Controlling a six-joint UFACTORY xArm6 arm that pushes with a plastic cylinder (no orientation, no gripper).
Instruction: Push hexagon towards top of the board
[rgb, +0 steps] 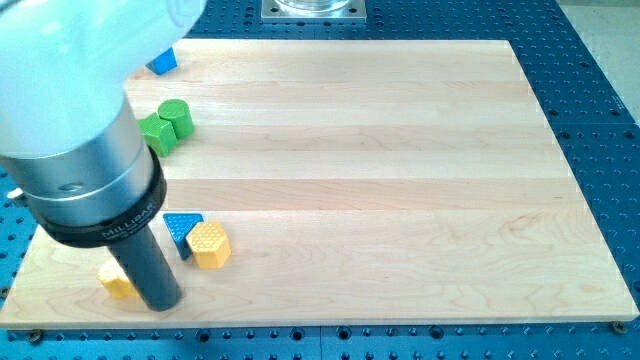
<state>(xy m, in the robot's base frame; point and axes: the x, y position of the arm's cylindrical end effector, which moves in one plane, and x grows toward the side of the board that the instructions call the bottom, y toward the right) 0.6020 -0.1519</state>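
Camera view showed the wooden table (400, 150) with the yellow hexagon (209, 245) lying near the view's bottom-left corner, a short way in from the bottom edge. A blue triangle (181, 229) sat touching, or just beside, the hexagon's left flank. My tip (163, 303) stood close to the bottom edge, below and to the left of the hexagon and apart from it. Just left of the rod lay another yellow block (117, 283) (shape not discernible, since the rod covered part of it). Two green blocks (165, 126) rested near the left edge, further up the view, and a blue block (162, 62) lay near the top-left corner, half hidden by the arm housing.

The arm carried no fingers, so there was nothing to be apart, together or clamped; contact was by the rod alone.

Handling assessment: the hexagon appeared small, rigid and light, with a dotted top face, and would probably slide readily on the smooth wood. It could not be grasped. The suitable contact place was judged to be its lower face, centred, so that the push ran straight toward the top edge. An off-centre contact would likely spin it or send it sideways, and the adjoining triangle could be dragged along.
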